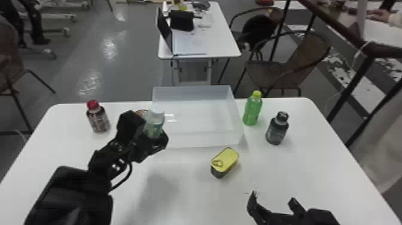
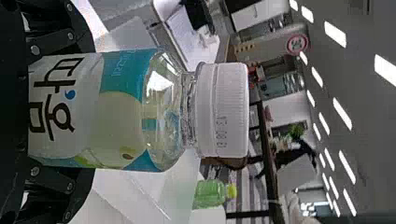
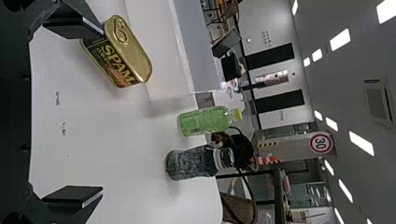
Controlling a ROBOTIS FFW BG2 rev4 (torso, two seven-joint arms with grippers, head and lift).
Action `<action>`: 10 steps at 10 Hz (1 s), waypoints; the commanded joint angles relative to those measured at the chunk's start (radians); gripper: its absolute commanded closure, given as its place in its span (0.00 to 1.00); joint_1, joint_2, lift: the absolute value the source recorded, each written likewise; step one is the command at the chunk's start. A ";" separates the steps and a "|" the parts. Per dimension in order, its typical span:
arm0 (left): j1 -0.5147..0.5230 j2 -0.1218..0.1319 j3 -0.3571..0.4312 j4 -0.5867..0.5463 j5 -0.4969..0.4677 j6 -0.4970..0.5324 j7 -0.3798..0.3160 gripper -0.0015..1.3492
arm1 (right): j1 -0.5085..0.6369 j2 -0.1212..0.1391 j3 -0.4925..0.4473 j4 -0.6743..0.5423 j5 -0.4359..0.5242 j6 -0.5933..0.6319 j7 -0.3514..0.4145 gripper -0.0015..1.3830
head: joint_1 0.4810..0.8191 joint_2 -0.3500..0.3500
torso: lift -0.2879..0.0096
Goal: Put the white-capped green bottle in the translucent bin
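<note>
White-capped green bottle, roughly upright at nine o'clock of the translucent plastic bin, is clamped low by the left black fingers, presumably for steady lowering; right black fingers, five o'clock, gape empty.

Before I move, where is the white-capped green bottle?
In the head view, the bottle is upright in the left tool, by the left edge of the translucent rectangular bin.

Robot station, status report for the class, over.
Left hand shut on white-capped bottle, raised near bin's left side. Right hand open, empty. Yellow tin before bin, seemingly not blocking.
</note>
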 commanded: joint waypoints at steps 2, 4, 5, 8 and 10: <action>-0.166 0.009 -0.112 0.026 -0.192 0.074 -0.128 0.61 | -0.041 -0.003 0.015 0.032 -0.017 0.003 0.030 0.08 | 0.63 0.38 | 0.78; -0.306 0.008 -0.207 0.121 -0.333 0.080 -0.228 0.61 | -0.049 -0.003 0.017 0.033 -0.016 0.020 0.036 0.08 | 0.63 0.34 | 0.78; -0.393 0.017 -0.279 0.244 -0.342 0.045 -0.229 0.61 | -0.055 0.002 0.017 0.040 -0.016 0.021 0.044 0.08 | 0.63 0.33 | 0.78; -0.614 0.018 -0.452 0.604 -0.445 -0.046 -0.177 0.61 | -0.106 0.008 0.029 0.084 -0.022 0.035 0.085 0.08 | 0.63 0.28 | 0.78; -0.665 0.023 -0.501 0.632 -0.511 -0.055 -0.148 0.61 | -0.104 0.018 0.028 0.090 -0.022 0.037 0.091 0.08 | 0.63 0.31 | 0.78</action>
